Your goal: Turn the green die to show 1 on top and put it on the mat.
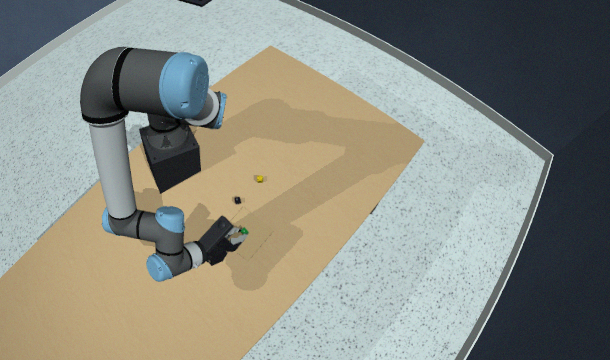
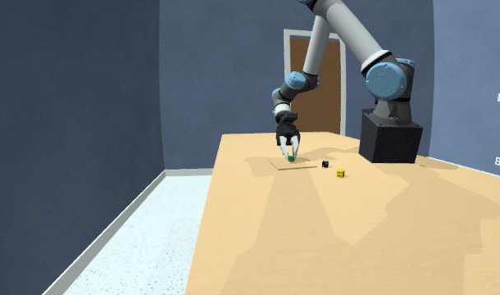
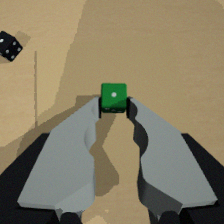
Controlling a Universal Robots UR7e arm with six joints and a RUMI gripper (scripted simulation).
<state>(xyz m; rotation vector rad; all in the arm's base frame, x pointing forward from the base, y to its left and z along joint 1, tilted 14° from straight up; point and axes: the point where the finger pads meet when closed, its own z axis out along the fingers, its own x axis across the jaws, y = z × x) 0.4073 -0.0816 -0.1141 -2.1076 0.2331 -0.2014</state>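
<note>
My gripper is shut on the green die, which sits between the two grey fingertips with a single white pip facing the wrist camera. In the top view the gripper holds the green die low over the thin tan mat. In the exterior view the die is at or just above the mat, near its back edge; I cannot tell if it touches.
A black die lies just off the mat toward the robot base. A yellow die lies farther along the table. The black robot pedestal stands at the back.
</note>
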